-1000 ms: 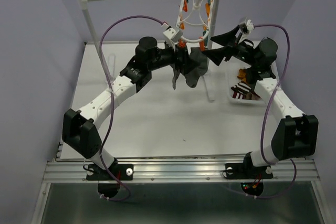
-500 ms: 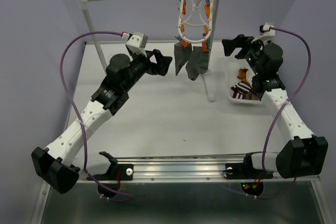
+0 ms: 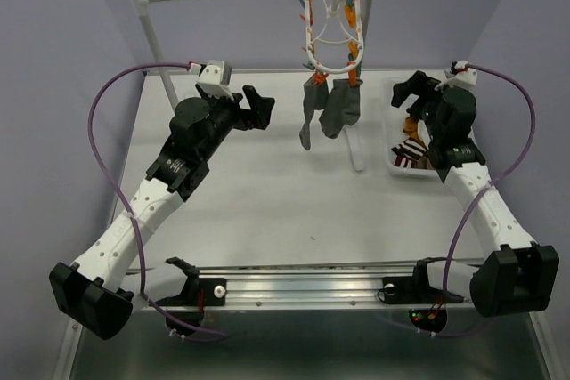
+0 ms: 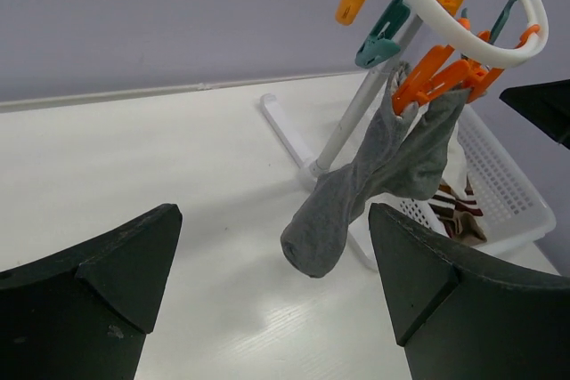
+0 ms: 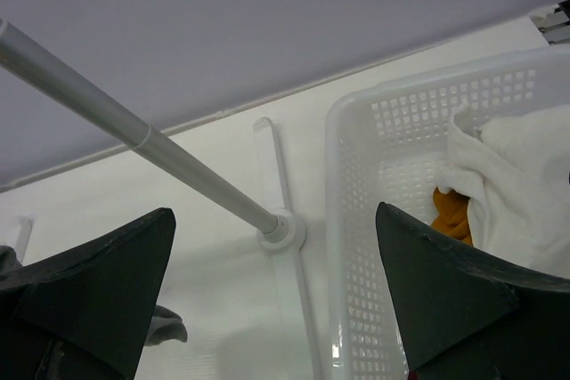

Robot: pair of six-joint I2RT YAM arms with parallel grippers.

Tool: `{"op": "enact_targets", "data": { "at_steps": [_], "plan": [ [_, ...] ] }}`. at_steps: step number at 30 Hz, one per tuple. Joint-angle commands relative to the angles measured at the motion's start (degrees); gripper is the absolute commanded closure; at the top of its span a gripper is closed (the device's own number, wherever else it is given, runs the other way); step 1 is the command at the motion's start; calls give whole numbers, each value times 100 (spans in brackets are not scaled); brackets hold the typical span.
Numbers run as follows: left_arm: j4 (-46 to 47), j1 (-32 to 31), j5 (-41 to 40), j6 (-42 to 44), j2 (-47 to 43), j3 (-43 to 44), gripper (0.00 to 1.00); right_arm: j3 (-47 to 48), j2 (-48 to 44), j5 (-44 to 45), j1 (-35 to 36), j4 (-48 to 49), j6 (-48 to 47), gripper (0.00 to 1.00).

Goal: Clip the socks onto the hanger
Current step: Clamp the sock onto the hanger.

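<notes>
Left arm (image 3: 169,175), right arm (image 3: 468,175) flanking hanger (image 4: 485,49)

White basket (image 5: 356,246) — white sock (image 5: 521,175), orange sock (image 5: 451,216) inside, metal post (image 5: 178,162) beside

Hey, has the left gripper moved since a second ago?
Yes. The left gripper has pulled back to the left, away from the grey socks clipped on the hanger and toward the rail stand's left post. It is open and empty.
</notes>
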Motion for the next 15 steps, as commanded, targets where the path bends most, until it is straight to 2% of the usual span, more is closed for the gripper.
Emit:
{"op": "enact_targets", "data": {
  "at_steps": [1, 15],
  "plan": [
    [261, -1, 236, 143, -140, 117, 1, -137, -209, 228, -23, 121, 128, 0],
    [375, 25, 535, 354, -8, -23, 1, -322, -253, 299, -23, 121, 199, 0]
  ]
}}
